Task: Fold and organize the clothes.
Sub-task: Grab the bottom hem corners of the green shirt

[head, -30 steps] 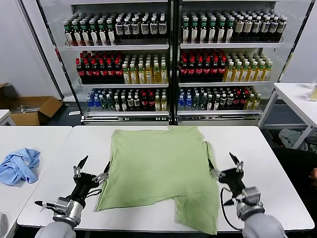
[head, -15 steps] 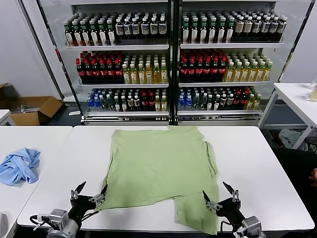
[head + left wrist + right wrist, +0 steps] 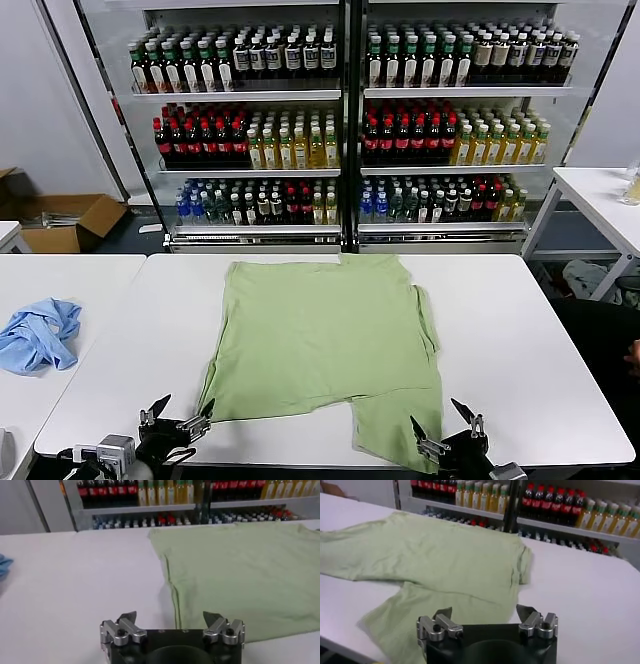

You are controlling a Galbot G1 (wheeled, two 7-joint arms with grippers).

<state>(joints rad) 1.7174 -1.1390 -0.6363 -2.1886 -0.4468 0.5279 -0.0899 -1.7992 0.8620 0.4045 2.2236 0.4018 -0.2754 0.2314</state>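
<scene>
Behind your work, a glass-fronted cooler (image 3: 345, 120) full of bottled drinks fills the far wall, and in front of it a white table (image 3: 520, 330) holds the job. The light green shirt (image 3: 325, 340) lies flat and spread across the middle of that table, collar end toward your right, with a sleeve reaching the near edge on your right side; no collar, buttons or chest print show from here, so it may be lying face down. A crumpled light blue garment (image 3: 40, 335) sits well apart on a separate table to your left. Over the last second both arms have pulled back toward you: they were alongside the shirt's two side edges and are now low at the near table edge. The left gripper (image 3: 180, 424) hovers just off the shirt's near left corner, its fingers spread wide and holding nothing. The right gripper (image 3: 448, 443) hangs over the sleeve at the near right, also spread wide and empty. That retreat suggests you are lining up on the shirt's near side, probably to pinch both near corners and carry them away from you for a fold. No fold has been made yet, so the task looks barely begun.
</scene>
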